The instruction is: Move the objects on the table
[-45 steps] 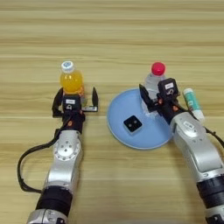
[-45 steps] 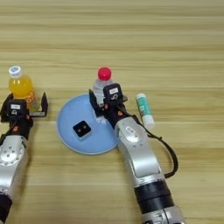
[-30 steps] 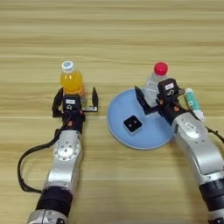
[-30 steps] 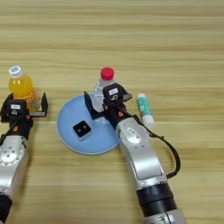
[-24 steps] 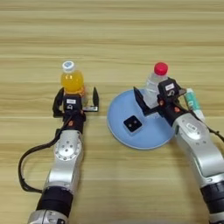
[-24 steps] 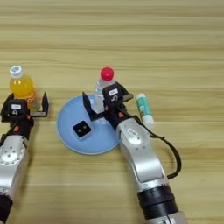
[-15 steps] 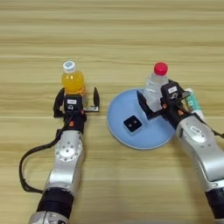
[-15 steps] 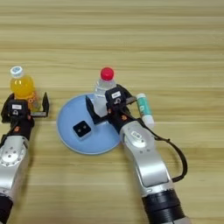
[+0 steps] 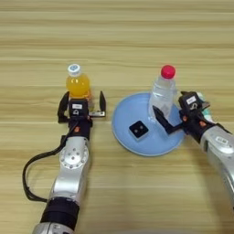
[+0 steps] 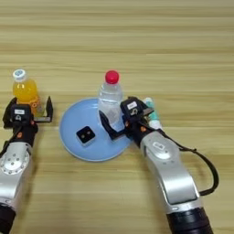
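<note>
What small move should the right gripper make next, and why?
Probably draw a little further back from the clear bottle. The bottle stands upright on the blue plate, and the right gripper is open right beside it, holding nothing, so easing away would keep the fingers from tipping it. The left gripper waits open at the orange bottle.

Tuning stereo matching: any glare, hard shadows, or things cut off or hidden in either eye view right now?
Left eye view: even light, no hot glare on the table, only a soft shadow along the blue plate; the right arm runs off the right edge.
Right eye view: the clear bottle with red cap is see-through; the right gripper hides a small part of the white-and-green stick tube.
</note>
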